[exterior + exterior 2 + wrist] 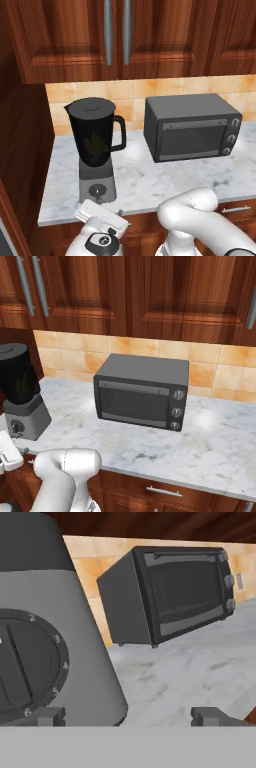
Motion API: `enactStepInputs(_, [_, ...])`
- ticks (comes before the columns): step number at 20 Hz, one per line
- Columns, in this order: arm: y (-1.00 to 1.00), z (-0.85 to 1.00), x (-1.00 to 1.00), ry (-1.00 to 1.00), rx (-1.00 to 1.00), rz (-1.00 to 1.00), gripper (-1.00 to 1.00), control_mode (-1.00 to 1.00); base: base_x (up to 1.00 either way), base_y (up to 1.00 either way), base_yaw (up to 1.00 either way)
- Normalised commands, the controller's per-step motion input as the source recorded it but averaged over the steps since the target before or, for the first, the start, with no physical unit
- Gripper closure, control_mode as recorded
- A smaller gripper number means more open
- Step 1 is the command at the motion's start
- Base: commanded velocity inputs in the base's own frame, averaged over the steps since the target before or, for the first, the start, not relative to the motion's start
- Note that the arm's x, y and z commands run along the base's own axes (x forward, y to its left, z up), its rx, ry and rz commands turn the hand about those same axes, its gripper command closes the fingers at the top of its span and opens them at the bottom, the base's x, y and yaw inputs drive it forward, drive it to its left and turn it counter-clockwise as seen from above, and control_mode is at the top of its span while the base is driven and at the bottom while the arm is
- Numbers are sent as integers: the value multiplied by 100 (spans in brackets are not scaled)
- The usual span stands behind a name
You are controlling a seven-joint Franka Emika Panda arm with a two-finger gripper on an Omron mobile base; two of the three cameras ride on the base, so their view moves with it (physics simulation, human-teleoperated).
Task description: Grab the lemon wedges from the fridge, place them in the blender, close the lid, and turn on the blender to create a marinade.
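The blender [95, 145] stands at the left end of the marble counter, a dark jar on a grey base. Its lid [92, 105] sits flat on the jar's mouth. Something faint and yellowish, the lemon wedges [94, 144], shows through the dark jar wall. My gripper [102, 209] hovers at the counter's front edge, just before the base's round knob [97, 190]. In the hand view the knob [20, 662] looms at the left, and my gripper [131, 717] is open with nothing between its fingertips [47, 716]. The fridge is out of view.
A dark grey toaster oven [192, 127] stands on the counter [150, 185] to the right of the blender, against the tiled wall. Wooden cabinets [115, 35] hang above. A wooden side wall [25, 165] closes off the counter's left end.
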Motion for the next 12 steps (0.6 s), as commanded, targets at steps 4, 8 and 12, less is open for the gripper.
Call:
enactStepInputs(4, [36,-39,39,0,0,0,-100,-100,0,0,0])
enactStepInputs(8, [31,-43,37,0,0,0,-100,-100,0,0,0])
enactStepInputs(12, [19,-39,37,0,0,0,-100,-100,0,0,0])
